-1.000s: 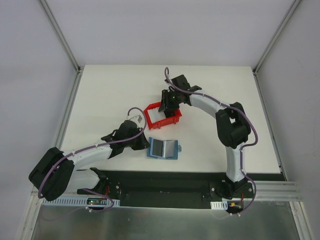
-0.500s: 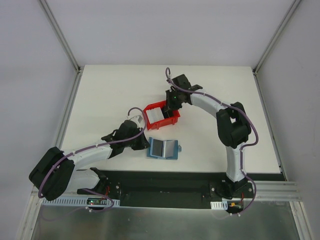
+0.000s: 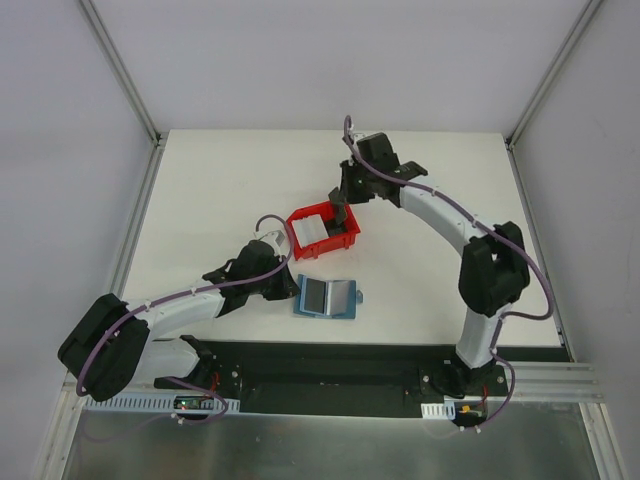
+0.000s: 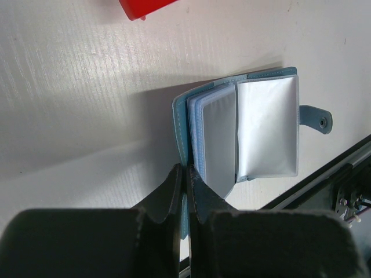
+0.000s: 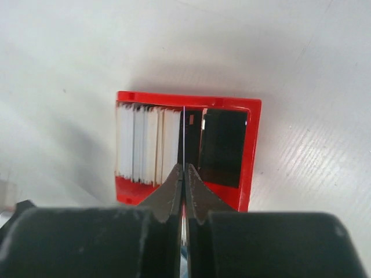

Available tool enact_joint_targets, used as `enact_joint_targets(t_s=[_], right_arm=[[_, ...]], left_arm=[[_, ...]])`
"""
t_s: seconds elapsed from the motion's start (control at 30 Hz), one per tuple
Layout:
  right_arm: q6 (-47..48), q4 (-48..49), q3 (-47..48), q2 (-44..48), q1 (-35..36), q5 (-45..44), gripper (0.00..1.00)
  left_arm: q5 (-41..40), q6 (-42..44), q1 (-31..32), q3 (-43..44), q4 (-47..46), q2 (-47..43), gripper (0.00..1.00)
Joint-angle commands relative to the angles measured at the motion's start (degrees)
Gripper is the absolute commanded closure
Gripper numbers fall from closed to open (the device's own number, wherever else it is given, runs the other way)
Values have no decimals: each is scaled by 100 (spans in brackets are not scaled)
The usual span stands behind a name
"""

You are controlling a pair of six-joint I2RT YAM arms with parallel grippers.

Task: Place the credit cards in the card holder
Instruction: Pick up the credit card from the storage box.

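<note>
Black-jointed white arms (image 3: 183,307) trail seemingly purple cables (image 3: 264,218).

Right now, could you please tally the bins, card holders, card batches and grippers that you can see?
Red plastic bin: 1
Teal-blue folding card holder, lying open: 1
Batch of white credit cards on edge in the bin, too tight to count singly: 1
Black two-finger grippers, both shut, left gripper on the holder's cover, right gripper on one card's edge: 2
Total: 5
</note>
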State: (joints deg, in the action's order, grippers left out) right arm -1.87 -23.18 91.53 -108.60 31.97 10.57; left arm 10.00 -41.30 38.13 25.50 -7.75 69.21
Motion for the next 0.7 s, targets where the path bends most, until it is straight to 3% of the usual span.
enact_joint_targets(t_s=[0.0,0.27,0.47,0.53,0.67], right_arm=[[-15,322,-345,865,29,-134,100],[-1410,1551,-2452,2385,458,-71,100],[-2405,2572,-3755,2976,1811,-1413,100],[-2650,2800,-3983,3002,2119,-2029,100],[-2933,3276,-4292,2880,2445,-2383,100]], left_arm=[[-7,8,-42,61,1,-65,100],[20,-97,-42,-1,-7,-206,100],[143,-212,-42,-44,-7,-320,100],[169,-308,-42,-80,1,-399,100],[134,-414,-42,-185,-16,-540,100]])
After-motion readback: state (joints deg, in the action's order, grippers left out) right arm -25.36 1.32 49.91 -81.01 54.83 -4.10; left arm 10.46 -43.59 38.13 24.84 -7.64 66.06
